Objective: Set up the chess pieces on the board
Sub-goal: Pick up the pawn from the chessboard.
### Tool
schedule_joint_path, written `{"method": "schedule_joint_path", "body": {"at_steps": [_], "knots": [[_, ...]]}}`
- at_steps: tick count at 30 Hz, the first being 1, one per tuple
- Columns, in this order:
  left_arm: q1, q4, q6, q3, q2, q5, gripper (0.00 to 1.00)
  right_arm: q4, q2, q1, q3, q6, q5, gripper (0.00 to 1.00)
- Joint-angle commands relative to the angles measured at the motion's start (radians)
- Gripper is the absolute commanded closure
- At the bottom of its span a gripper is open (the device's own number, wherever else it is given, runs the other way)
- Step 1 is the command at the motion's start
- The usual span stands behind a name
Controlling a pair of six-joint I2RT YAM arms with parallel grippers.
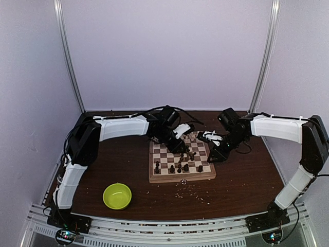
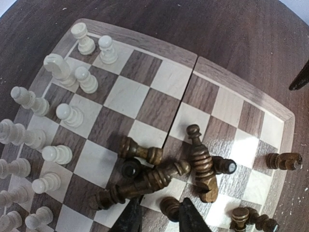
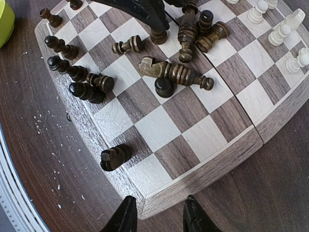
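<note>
**Chess pieces [image 2: 145, 183] stand and lie mixed on the board [image 1: 180, 178]**

The board lies in the middle of the dark table [image 1: 247, 180], between the two arms. On one side of it the pale pieces [image 2: 63, 70] stand upright in a loose group. The dark pieces [image 3: 174, 72] are less tidy. Several lie on their sides in a heap near the middle of the board and touch each other, others stand close together along the opposite rim, and one stands alone near a corner.

The left gripper [image 2: 159, 220] hangs over the heap with its fingers spread. A small dark piece shows between the tips, and I cannot tell if they touch it. The right gripper [image 3: 159, 217] is spread too and holds nothing. It is above a corner of the board, at the outside wall.

A lime-green bowl [image 1: 117, 196] stands on the table near the left arm, well apart from the board. Pale crumbs [image 1: 191, 191] are scattered just in front of the board.
</note>
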Motion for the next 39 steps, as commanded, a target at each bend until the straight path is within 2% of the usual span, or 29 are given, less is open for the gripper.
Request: {"method": "schedule_joint_path", "body": {"at_steps": [1,5,9,15,29,35,39], "knots": [[-0.007,-0.024,-0.002,0.057,0.033,-0.022,0.72,0.011,-0.032,-0.009,-0.003,0.012,0.004,0.66],[-0.009,-0.032,0.004,0.062,0.041,-0.022,0.76,0.01,-0.03,-0.011,-0.004,0.011,0.0,0.66],[-0.01,-0.032,0.013,0.04,0.018,-0.001,0.71,0.009,-0.027,-0.012,-0.002,0.011,-0.003,0.66],[-0.01,0.057,0.001,-0.047,-0.058,0.011,0.7,0.009,-0.022,-0.012,-0.001,0.011,-0.005,0.66],[-0.012,0.038,-0.003,-0.047,-0.036,0.079,0.67,0.009,-0.022,-0.014,0.001,0.013,-0.008,0.66],[-0.012,0.081,-0.004,-0.061,-0.074,0.044,0.67,0.008,-0.02,-0.013,0.001,0.012,-0.01,0.66],[-0.012,0.062,0.003,-0.034,-0.061,0.068,0.67,0.006,-0.018,-0.014,0.001,0.011,-0.011,0.66]]}}
